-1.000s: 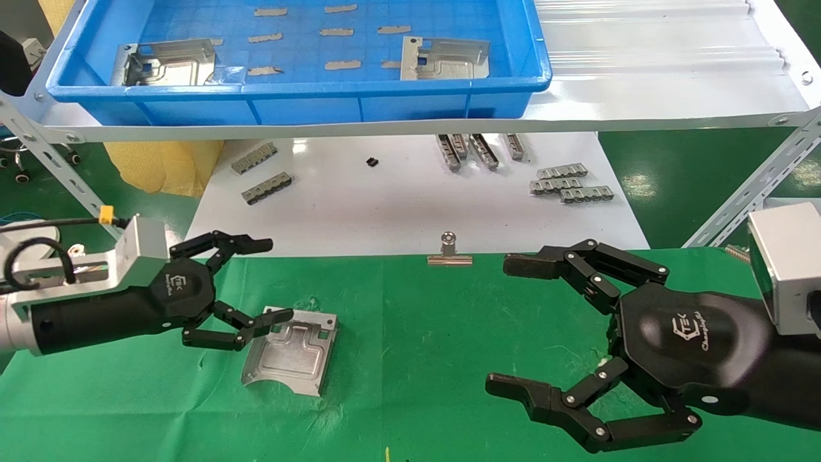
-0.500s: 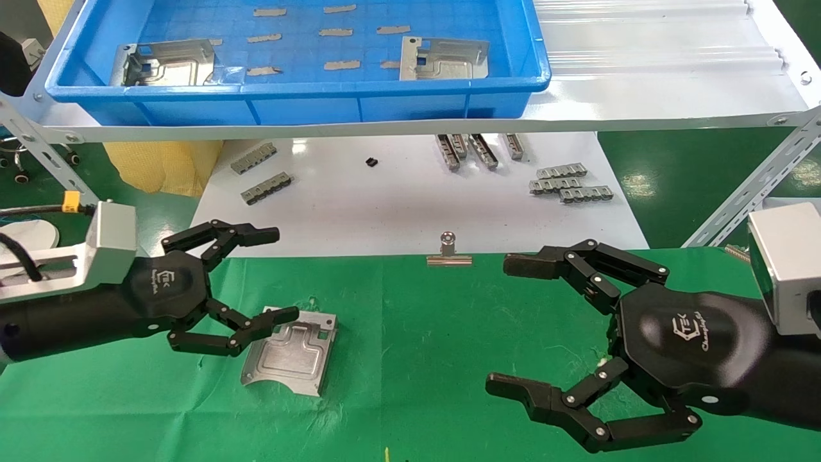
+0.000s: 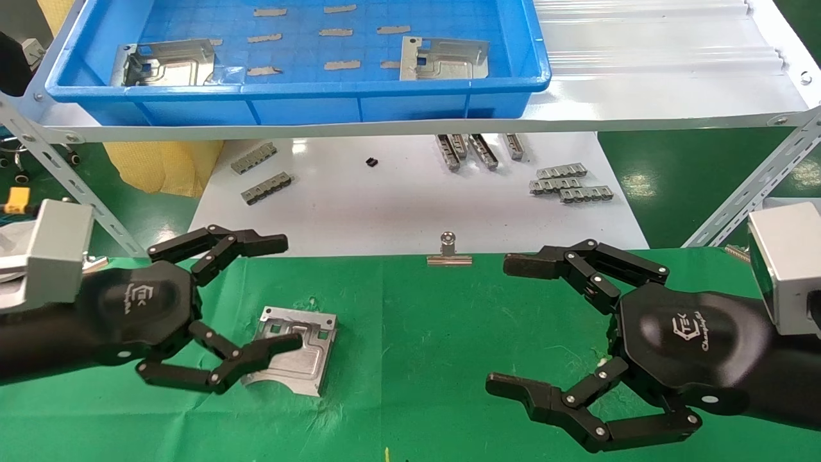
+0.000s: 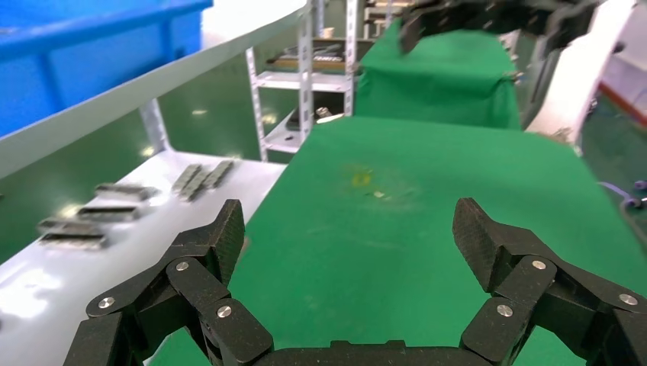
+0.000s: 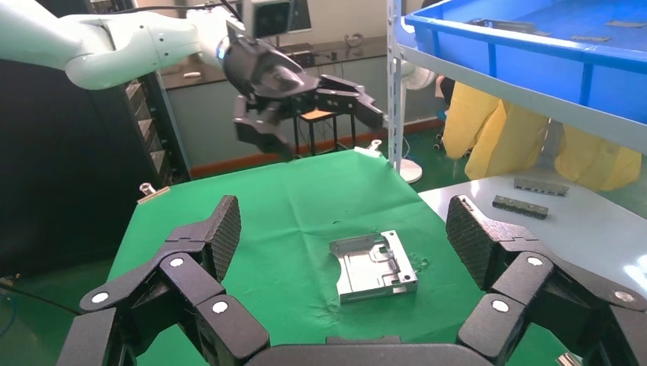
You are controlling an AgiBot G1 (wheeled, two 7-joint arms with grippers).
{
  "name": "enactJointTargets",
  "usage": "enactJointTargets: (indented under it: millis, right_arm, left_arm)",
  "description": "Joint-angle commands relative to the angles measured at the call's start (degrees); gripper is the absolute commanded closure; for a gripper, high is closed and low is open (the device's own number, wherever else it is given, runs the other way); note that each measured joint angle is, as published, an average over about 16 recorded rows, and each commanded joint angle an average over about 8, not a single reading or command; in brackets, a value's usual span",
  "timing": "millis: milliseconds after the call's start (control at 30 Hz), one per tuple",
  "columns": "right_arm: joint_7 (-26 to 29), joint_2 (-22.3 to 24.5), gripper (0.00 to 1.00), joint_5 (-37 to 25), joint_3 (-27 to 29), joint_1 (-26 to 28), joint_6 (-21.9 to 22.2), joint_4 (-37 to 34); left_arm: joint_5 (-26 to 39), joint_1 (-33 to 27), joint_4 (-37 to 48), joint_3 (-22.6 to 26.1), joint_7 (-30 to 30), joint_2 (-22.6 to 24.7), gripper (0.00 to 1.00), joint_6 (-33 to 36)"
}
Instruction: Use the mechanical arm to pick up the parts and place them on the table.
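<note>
One silvery part (image 3: 292,353) lies flat on the green table (image 3: 417,333); the right wrist view shows it too (image 5: 374,267). Two more parts (image 3: 170,62) (image 3: 444,58) lie in the blue tray. My left gripper (image 3: 292,292) is open and empty, raised above the cloth, with its lower finger over the part's left side in the head view. In its own view (image 4: 349,229) only bare cloth lies between the fingers. My right gripper (image 3: 499,324) is open and empty over the table's right side, facing the part (image 5: 343,217).
The blue tray (image 3: 321,102) sits on a white shelf at the back. Under it, a white board (image 3: 385,205) holds several grey toothed strips. A binder clip (image 3: 449,253) stands at the cloth's far edge. Slanted metal frame legs (image 3: 744,199) flank the sides.
My left arm has risen, still over the part's left side, with its fingers still open. The part and the right arm have not moved.
</note>
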Motion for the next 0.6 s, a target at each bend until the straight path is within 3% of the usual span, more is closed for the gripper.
enactJointTargets:
  millis: [33,400,600]
  right_arm:
    - [0.0,0.0,0.00,0.0,0.0,0.0,0.0,0.0]
    - [0.0,0.0,0.00,0.0,0.0,0.0,0.0,0.0]
    - [0.0,0.0,0.00,0.0,0.0,0.0,0.0,0.0]
  left_arm:
    - [-0.7,1.1,-2.6,-0.8,-1.7,-0.7,0.00,-0.2]
    - [-4.5,6.7,-15.9,-4.8,-10.3,-4.1,0.00,-1.2]
    - [-5.7,8.3,-19.7,-6.0,-12.2,-5.1,0.00,-1.4]
